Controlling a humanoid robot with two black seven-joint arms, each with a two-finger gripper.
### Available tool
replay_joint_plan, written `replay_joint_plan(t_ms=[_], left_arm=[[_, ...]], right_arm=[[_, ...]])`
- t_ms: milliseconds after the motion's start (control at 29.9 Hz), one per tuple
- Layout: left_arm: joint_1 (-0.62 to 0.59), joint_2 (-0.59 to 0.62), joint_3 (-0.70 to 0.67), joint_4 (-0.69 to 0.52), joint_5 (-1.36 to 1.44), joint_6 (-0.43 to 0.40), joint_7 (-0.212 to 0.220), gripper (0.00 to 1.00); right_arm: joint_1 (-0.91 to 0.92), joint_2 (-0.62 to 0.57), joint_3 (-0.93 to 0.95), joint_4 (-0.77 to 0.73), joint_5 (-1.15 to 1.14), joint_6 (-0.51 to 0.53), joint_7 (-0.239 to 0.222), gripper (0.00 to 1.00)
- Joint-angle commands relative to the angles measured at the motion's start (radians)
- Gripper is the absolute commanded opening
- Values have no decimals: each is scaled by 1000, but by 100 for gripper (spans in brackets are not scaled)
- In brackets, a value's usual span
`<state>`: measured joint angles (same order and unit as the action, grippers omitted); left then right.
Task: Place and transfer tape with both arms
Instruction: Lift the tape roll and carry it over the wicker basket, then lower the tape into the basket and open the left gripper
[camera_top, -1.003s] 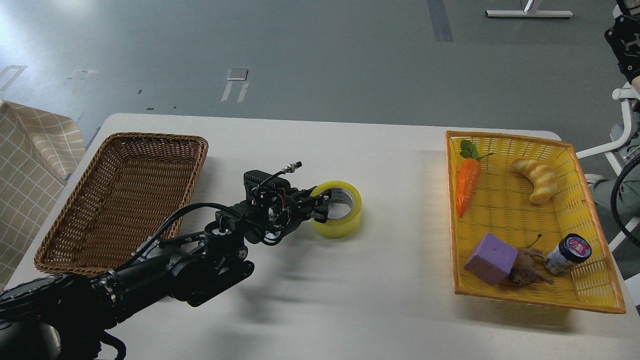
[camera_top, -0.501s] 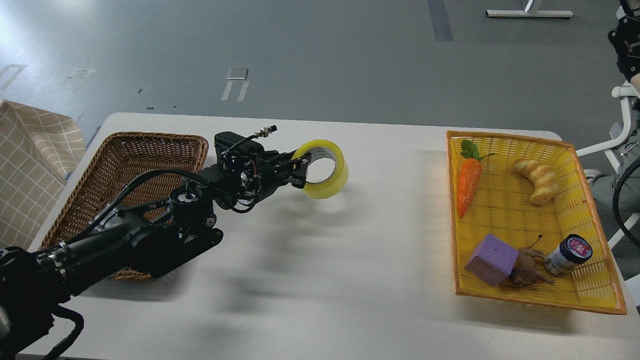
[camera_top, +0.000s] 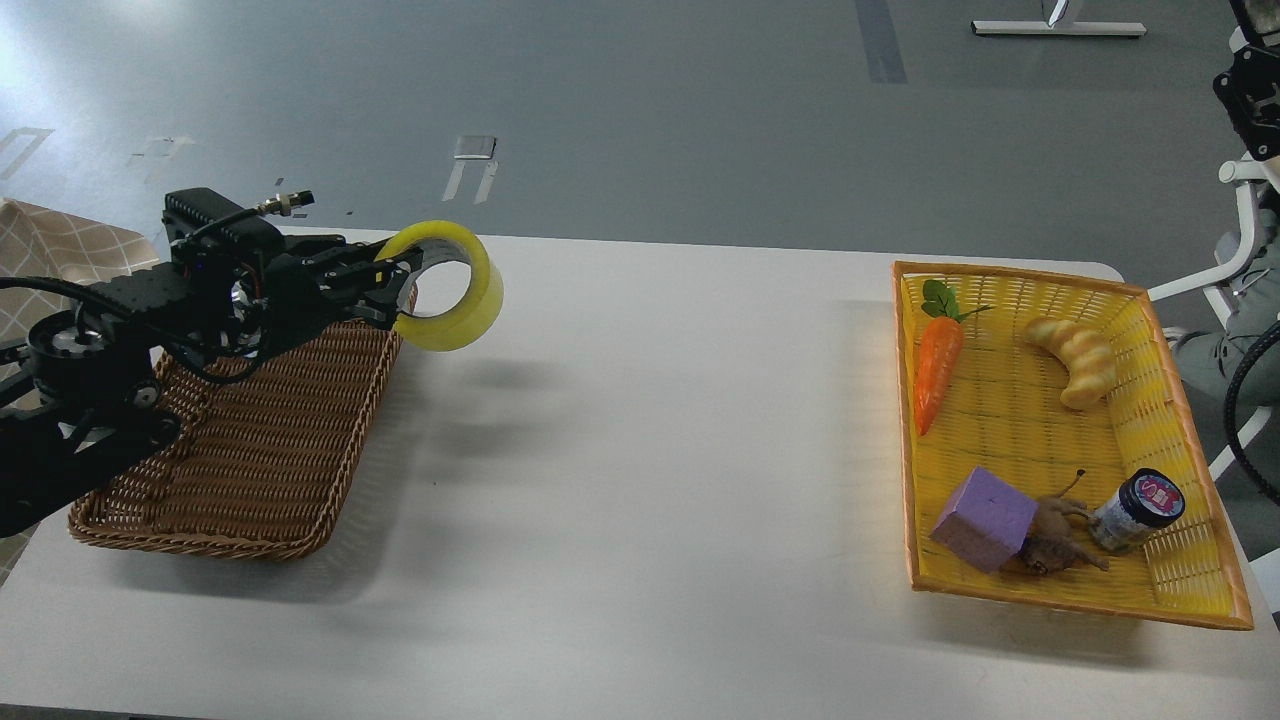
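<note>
Tape (camera_top: 452, 290) in left tool (camera_top: 395, 285), at wicker basket (camera_top: 240, 450) corner

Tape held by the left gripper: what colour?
Translucent yellow tape with a pale core; head view.

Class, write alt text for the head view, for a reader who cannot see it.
The left gripper holds the tape in the air by the brown wicker basket. Across the white table, a yellow basket holds a carrot, bread, purple block and jar.
</note>
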<state>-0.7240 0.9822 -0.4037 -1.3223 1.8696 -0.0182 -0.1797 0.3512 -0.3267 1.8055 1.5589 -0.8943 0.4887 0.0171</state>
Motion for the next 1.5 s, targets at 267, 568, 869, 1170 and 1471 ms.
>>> replay_joint_plan(t_ms=[267, 568, 869, 1170, 1471], left_arm=[[101, 90, 22, 104, -21, 86, -124, 8], [146, 46, 22, 339, -21, 155, -222, 8], [176, 4, 23, 407, -24, 184, -244, 8], [186, -26, 23, 454, -30, 208, -273, 8], [186, -59, 25, 512, -30, 208, -293, 8]], right_arm=[[-6, 9, 0, 3, 0, 0, 0, 99], [-14, 9, 2, 6, 0, 0, 0, 99], [-12, 32, 2, 9, 2, 0, 4, 99], [-15, 75, -5, 0, 2, 0, 113, 99], [-12, 97, -26, 4, 0, 0, 139, 99]])
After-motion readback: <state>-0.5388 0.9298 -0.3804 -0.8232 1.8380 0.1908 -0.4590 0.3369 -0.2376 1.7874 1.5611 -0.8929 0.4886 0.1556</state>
